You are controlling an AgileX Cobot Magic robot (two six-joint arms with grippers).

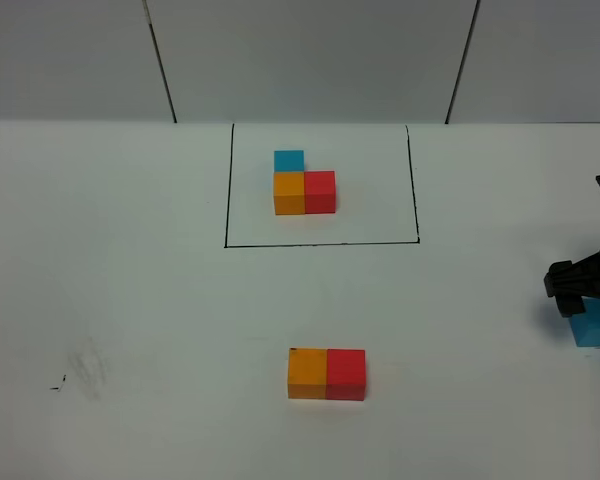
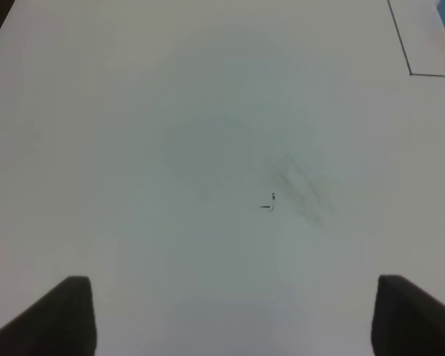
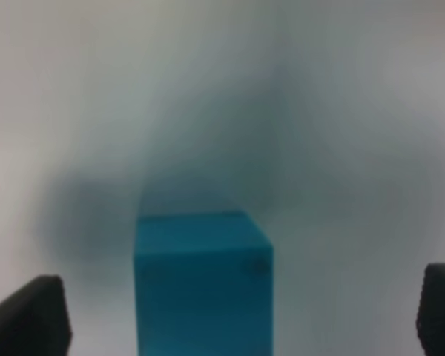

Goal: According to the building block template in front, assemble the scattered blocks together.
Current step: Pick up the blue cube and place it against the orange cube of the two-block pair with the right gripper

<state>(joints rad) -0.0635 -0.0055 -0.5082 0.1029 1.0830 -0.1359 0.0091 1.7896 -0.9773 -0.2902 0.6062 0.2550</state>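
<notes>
The building block template (image 1: 303, 185), a blue, orange and red L inside a thin black rectangle, lies at the table's far middle. Near the front middle, an orange cube (image 1: 307, 373) and a red cube (image 1: 346, 373) sit side by side and touch. The blue cube (image 1: 595, 328) rests at the right edge. My right gripper (image 1: 586, 303) is lowered over it. In the right wrist view the blue cube (image 3: 202, 282) stands between the spread fingers, with a gap on each side. My left gripper (image 2: 233, 315) is open over bare table and is out of the exterior view.
A faint grey smudge with a small black mark (image 1: 85, 370) sits on the white table (image 1: 160, 300) at the front left, below the left wrist camera (image 2: 304, 193). One corner of the drawn rectangle (image 2: 411, 73) shows in the left wrist view.
</notes>
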